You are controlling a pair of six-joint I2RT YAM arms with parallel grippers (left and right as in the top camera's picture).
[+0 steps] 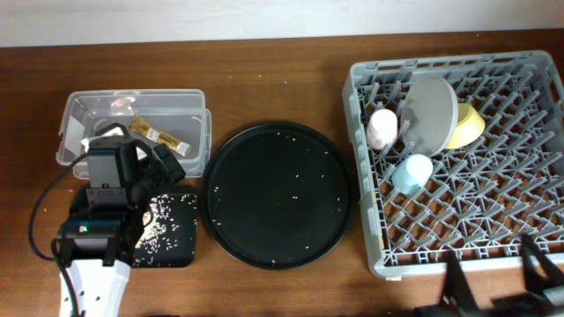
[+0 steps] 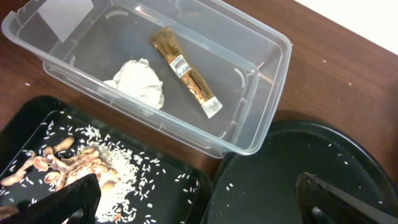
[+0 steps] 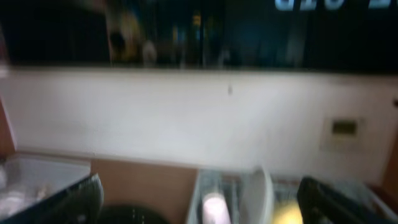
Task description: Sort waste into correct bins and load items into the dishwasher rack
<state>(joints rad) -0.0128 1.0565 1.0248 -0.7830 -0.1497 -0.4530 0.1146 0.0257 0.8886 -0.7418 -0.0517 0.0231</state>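
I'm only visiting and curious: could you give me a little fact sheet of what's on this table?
Clear tub: crumpled tissue and snack wrapper inside
Black rectangular tray: rice grains, beige flakes
Round black tray: a few scattered rice grains
Dishwasher rack: pink cup, blue cup, grey plate, yellow bowl
Left claw: open, holding nothing
Right claw: open, holding nothing

Two cups (image 1: pixel 382 129) (image 1: pixel 411 173), perhaps one bowl (image 1: pixel 469 126)
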